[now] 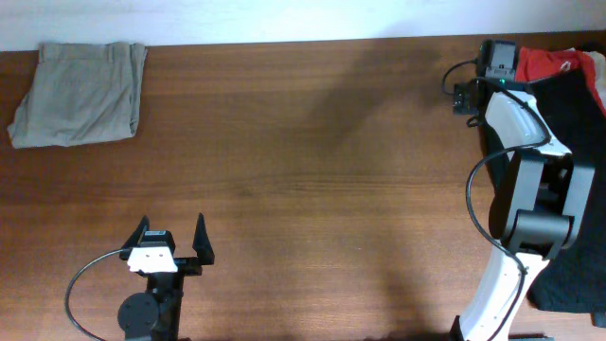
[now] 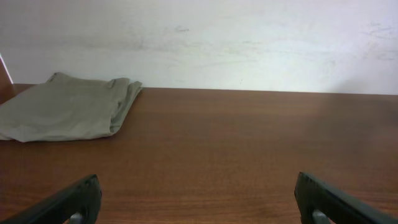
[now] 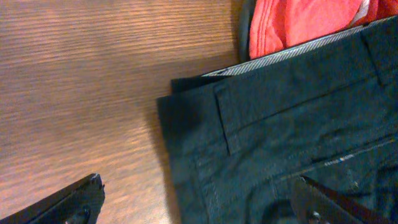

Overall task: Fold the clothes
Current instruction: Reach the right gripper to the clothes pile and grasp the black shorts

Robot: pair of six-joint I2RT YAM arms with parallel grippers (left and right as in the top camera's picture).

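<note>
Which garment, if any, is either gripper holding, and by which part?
Nothing is held. The left gripper is open over the table; the right gripper is open above the black shorts.

This looks like a robot lab's test station. A bare wooden bench (image 1: 303, 142) stands against a plain white wall (image 2: 249, 43). Two arms rise at its near edge, the left arm (image 1: 156, 284) and the right arm (image 1: 540, 204), with a black cable (image 1: 70, 296) looping in the open (nothing homely here). Practice clothes lie on the bench: khaki shorts (image 1: 80, 93) far left, a dark pile (image 1: 582, 123) far right.
</note>
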